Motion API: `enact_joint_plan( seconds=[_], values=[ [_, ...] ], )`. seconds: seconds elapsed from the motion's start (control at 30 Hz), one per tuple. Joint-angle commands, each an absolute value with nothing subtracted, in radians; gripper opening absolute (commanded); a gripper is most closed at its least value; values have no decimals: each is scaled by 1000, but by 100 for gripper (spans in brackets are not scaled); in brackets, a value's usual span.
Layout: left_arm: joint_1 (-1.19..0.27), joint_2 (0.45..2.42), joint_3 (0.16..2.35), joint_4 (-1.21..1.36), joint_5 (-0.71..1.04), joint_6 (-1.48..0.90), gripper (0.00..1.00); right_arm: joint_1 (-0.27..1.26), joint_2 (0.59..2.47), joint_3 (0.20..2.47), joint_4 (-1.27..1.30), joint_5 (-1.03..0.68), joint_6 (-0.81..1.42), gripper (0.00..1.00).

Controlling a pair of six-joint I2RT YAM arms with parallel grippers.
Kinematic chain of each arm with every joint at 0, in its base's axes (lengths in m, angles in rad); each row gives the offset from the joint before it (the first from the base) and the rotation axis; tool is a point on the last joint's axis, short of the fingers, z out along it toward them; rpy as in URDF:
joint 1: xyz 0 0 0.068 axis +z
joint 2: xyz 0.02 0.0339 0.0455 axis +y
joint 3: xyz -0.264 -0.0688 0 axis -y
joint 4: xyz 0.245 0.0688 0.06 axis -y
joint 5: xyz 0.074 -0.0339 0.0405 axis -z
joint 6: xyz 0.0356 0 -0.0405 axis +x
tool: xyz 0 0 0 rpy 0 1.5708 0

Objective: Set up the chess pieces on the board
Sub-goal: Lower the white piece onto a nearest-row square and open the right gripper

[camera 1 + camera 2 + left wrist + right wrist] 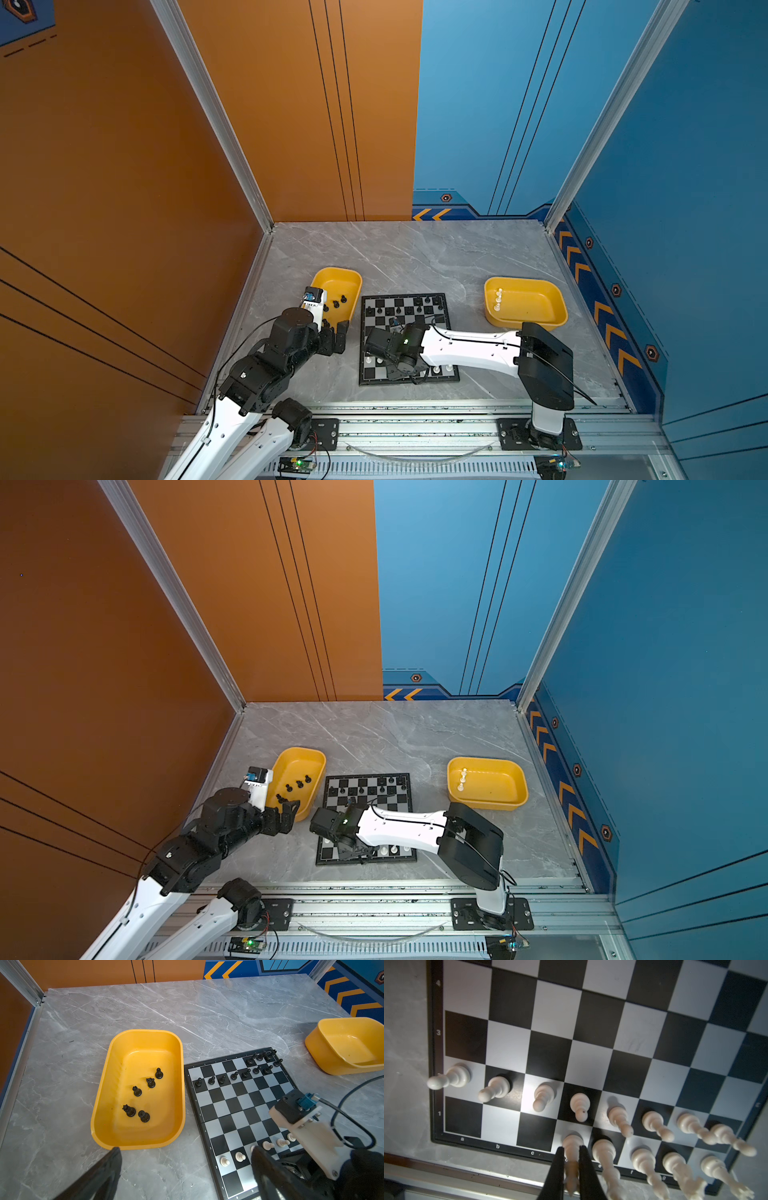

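— Jaws on the right arm?
— Closed on a tall white plastic chess piece (572, 1144). The right gripper (571, 1150) pinches it on the back-row square between letters c and e of the flat black-and-silver chequered board (591, 1047).
— And the left gripper (186, 1153)?
— Spread wide, empty, near the rounded yellow plastic tray (145, 1031) holding five black pieces (151, 1082).

Top views evenly bright; right wrist view dim, glare on the board (527, 1105), nearest white pieces (643, 1160) blurred.
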State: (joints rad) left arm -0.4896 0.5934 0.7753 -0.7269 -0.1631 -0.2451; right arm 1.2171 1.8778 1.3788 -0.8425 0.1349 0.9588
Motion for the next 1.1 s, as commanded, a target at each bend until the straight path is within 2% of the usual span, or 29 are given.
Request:
enact_joint_plan(
  seconds=[0.0, 0.37, 0.77, 1.07],
  values=[
    [-477, 595, 794, -737, -153, -253, 98, 1209, 1882, 1358, -832, 163, 956, 12],
    [-477, 586, 789, -738, -152, -256, 98, 1206, 1883, 1356, -819, 155, 950, 15],
    [-474, 589, 793, -737, -151, -255, 98, 1207, 1857, 1356, -827, 163, 953, 30],
    [-473, 606, 795, -711, -147, -255, 98, 1198, 1814, 1402, -855, 173, 942, 33]
  ],
)
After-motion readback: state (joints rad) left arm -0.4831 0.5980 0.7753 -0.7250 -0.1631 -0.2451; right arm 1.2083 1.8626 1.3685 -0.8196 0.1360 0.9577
